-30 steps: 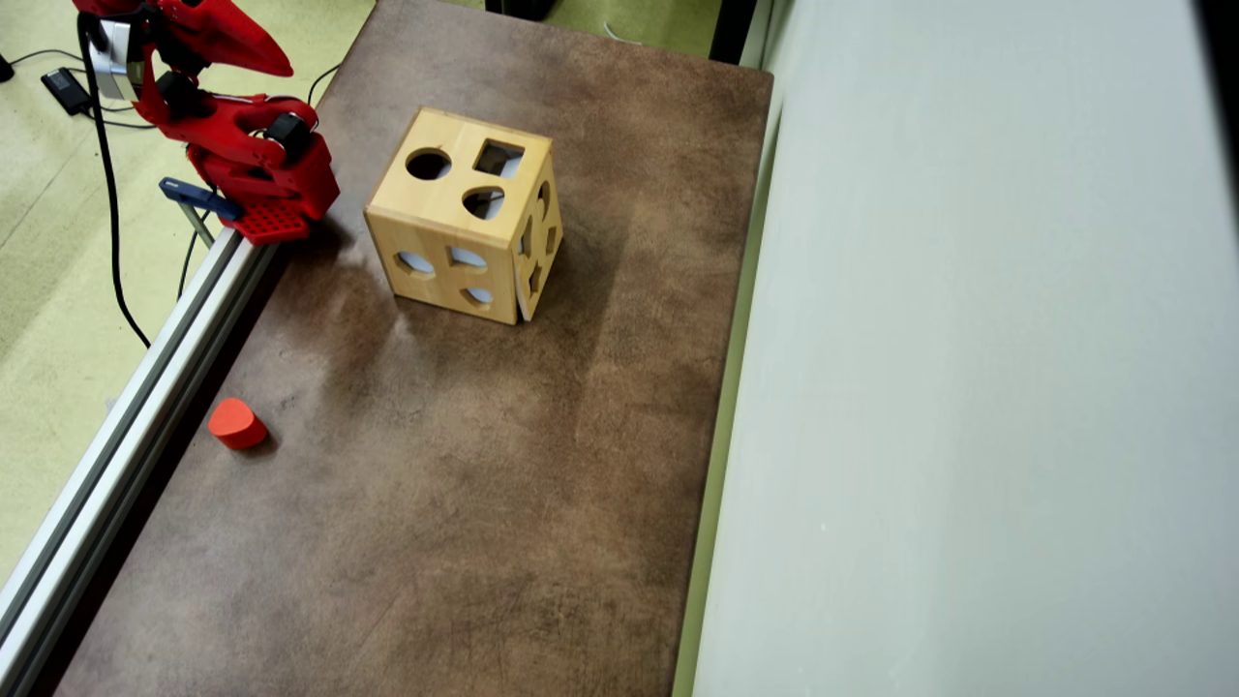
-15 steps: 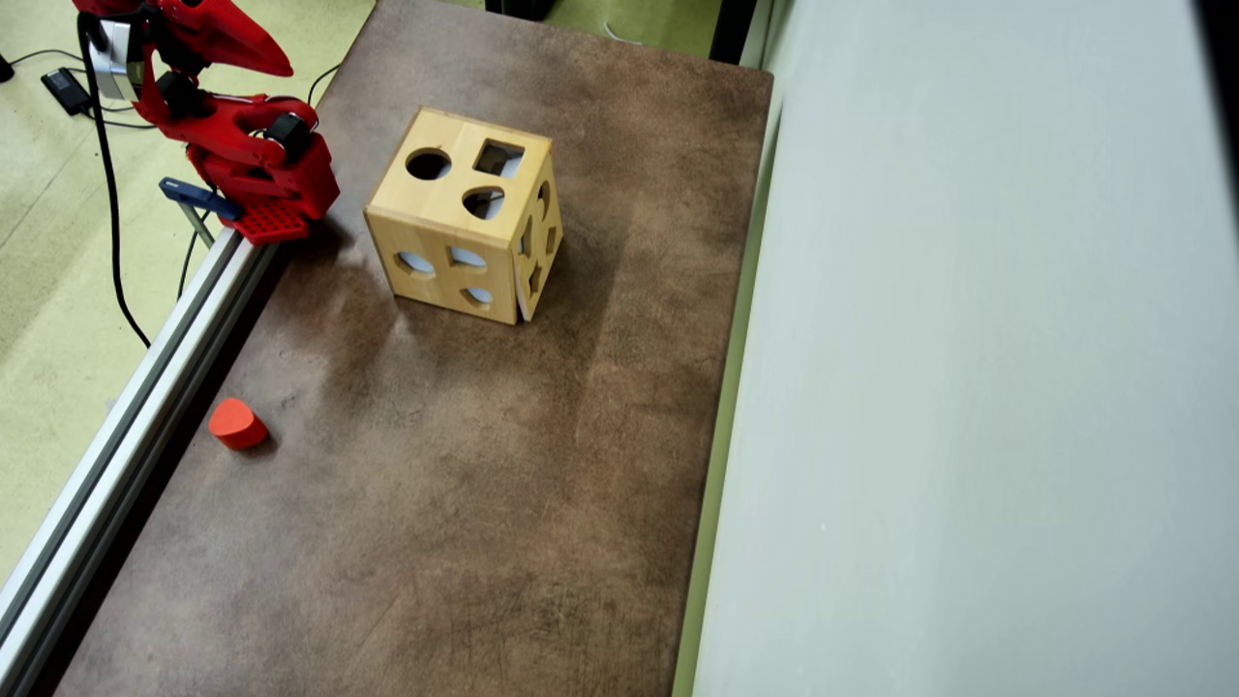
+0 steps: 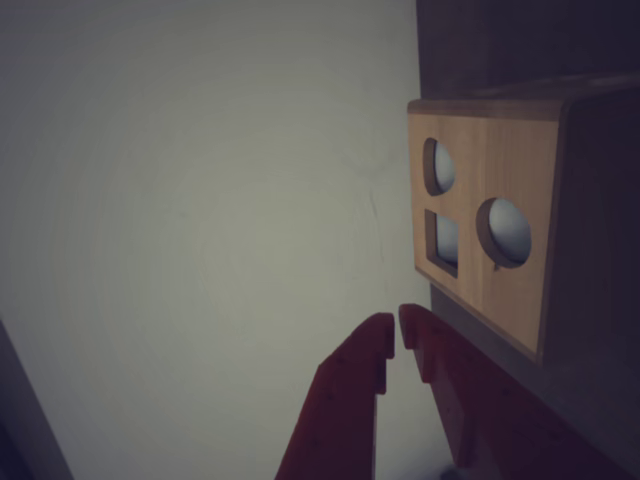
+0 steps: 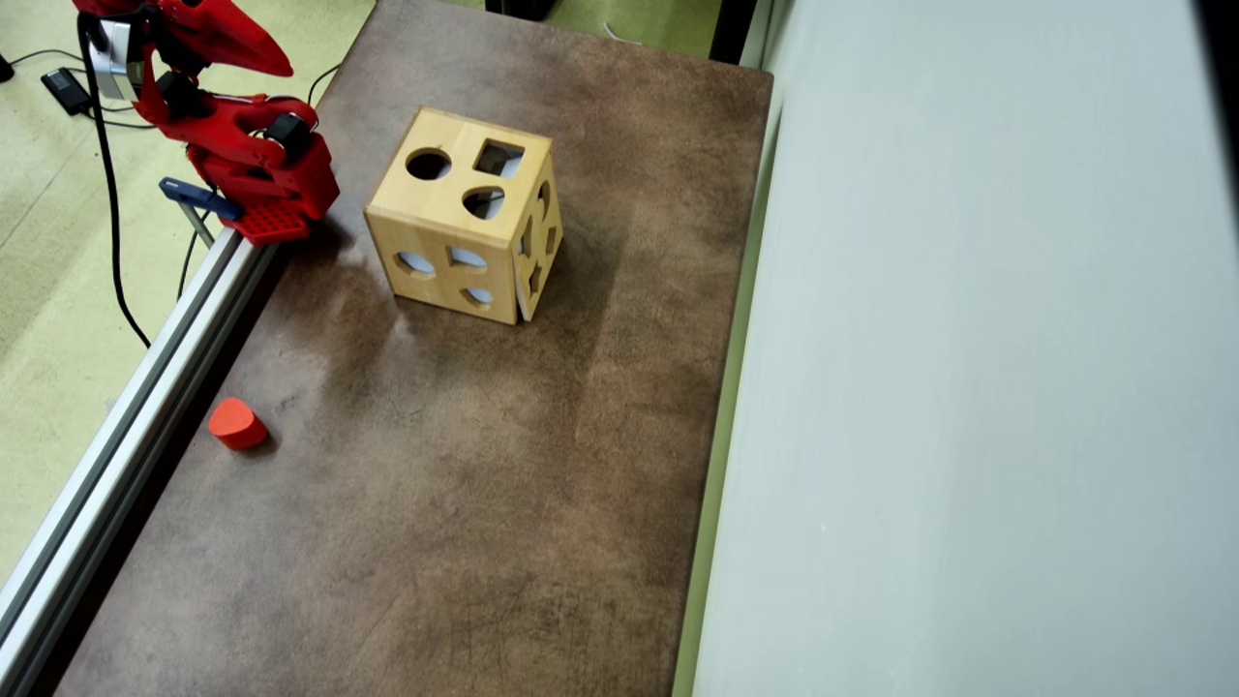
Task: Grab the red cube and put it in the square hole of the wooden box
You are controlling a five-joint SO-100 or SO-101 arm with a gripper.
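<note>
Cube in sight — we wait, folded up.
Our gripper point(image 3: 397, 340) is closed on nothing, the wooden box point(image 4: 463, 215) just ahead — we must grab the cube first.

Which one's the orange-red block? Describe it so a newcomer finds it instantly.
In the overhead view, start at the brown tabletop and follow its left edge, along the aluminium rail, down from the red arm. The orange-red block lies alone there, well below and left of the wooden box. It is small, with one rounded end, and is the only loose piece on the table.
</note>
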